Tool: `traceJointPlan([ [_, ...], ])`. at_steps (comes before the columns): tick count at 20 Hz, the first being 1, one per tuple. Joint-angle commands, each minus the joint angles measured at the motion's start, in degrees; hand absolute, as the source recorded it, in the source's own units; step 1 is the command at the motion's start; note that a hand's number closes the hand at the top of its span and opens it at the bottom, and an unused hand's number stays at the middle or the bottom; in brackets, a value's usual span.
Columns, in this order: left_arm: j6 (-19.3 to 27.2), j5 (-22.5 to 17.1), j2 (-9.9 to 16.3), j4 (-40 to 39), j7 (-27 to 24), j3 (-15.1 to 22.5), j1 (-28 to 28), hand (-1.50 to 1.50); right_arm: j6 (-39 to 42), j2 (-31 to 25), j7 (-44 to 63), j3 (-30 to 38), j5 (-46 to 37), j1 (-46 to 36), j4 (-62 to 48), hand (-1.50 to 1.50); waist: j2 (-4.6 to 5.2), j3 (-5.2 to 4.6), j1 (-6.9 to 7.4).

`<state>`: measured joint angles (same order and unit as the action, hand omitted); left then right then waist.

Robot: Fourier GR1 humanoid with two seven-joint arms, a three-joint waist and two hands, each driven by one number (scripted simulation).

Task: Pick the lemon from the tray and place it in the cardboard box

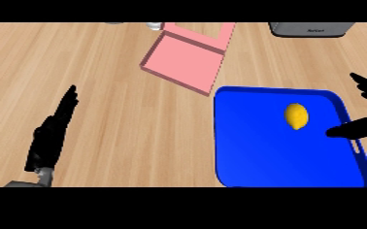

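A yellow lemon [297, 116] lies in the upper right part of a blue tray [251, 150] at the lower right. My right hand [348, 129] comes in from the right edge, open, its thumb reaching over the tray's right rim just right of the lemon, with more fingers [358, 82] showing higher up at the edge. It does not touch the lemon. A pink open box [183, 60] with raised flaps sits beyond the tray, upper middle. My left hand [52, 133] rests open at the lower left, fingers pointing up.
A grey appliance [312, 29] stands at the back right. Small grey objects [153, 25] sit at the back edge near the box. Bare wooden counter spreads between the left hand and the tray.
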<state>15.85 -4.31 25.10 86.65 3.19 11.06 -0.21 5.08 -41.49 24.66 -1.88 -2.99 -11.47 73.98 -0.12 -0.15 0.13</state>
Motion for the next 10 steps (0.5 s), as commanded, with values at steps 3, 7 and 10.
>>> traceJointPlan([
  [3, -0.64, 1.22, -1.08, -1.18, 2.14, -1.59, -2.62, 0.0, 7.06, 1.77, 11.51, -3.08, -0.09, -3.83, 2.29, -1.5, 0.15, 0.13, 0.08],
  [7, -0.58, 2.99, -1.93, 5.28, 2.39, -0.53, 3.46, 0.0, 3.99, 7.55, 17.71, -4.58, -4.18, -7.26, 1.2, -1.5, 0.07, 0.15, 0.52],
  [10, 0.55, 6.02, -5.22, 5.06, 2.24, -0.73, 2.83, 0.0, 5.5, 7.92, 19.5, -2.44, -5.56, -3.73, 6.27, -1.5, 0.04, 0.14, -0.04],
])
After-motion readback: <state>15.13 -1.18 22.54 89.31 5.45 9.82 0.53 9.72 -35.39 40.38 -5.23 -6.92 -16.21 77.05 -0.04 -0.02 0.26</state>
